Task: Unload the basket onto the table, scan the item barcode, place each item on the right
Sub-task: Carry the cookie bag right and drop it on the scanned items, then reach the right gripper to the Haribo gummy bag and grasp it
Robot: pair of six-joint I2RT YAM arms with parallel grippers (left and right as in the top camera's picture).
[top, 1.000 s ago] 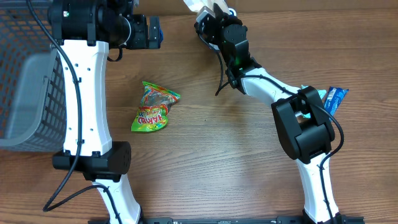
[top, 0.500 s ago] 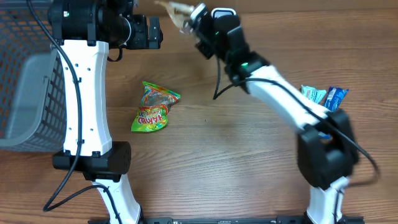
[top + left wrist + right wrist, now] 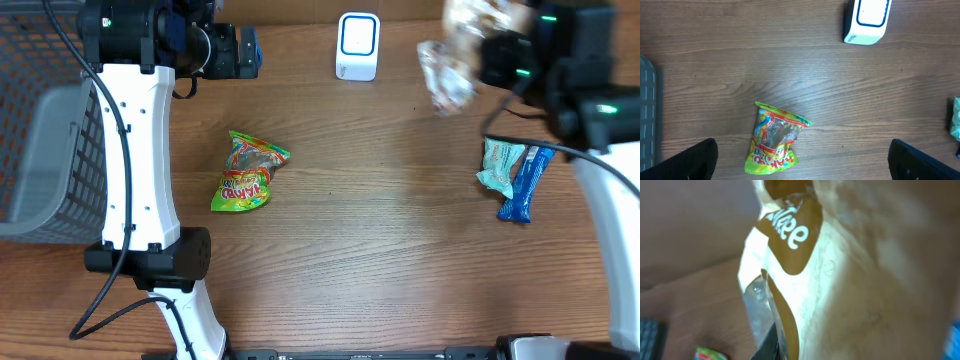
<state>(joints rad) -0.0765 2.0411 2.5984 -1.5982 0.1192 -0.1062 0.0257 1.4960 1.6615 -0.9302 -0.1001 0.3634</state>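
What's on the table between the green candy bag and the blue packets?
Nothing. The overhead view shows only bare table between the green candy bag and the blue packets.

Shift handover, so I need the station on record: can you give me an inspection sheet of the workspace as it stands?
Surface: wooden table, no spills seen.
Job's things: white barcode scanner at the far edge; brown-and-white snack packet held in the air right of it.
Clutter: green-yellow candy bag; teal packet beside blue bar.
Grippers: left gripper open, empty; right gripper shut on the packet.
Cables: black cable along the left arm.
Surroundings: grey mesh basket at left.
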